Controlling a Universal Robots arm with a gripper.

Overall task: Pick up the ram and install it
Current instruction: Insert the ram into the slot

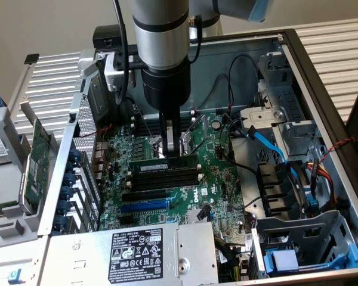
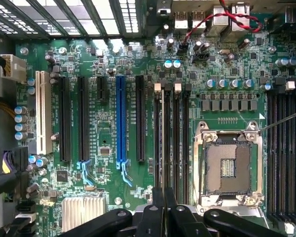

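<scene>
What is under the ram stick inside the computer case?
Black memory slots on the green motherboard lie under the ram, which the tool grips from above. The slot directly beneath is covered by the stick, so its seating cannot be seen.

Pincer (image 1: 175, 154) with matt black fingers (image 2: 157, 217), below a smooth satin-grey metal arm sleeve (image 1: 161, 30). At the pincer's tips, ram (image 1: 164, 165) of matt green board, with dull dark chips and a white paper-like label. Beneath the pincer, green motherboard (image 2: 113, 59) with a slight sheen. Beside the tips, glossy plastic slots, black (image 2: 140, 118) and blue (image 2: 120, 118), then a bright bare-metal socket frame (image 2: 203, 163). Behind the pincer, dull grey sheet-metal case wall (image 1: 227, 50). Well apart, pale metal power supply box (image 1: 77, 256) with a glossy black sticker (image 1: 142, 250).
</scene>
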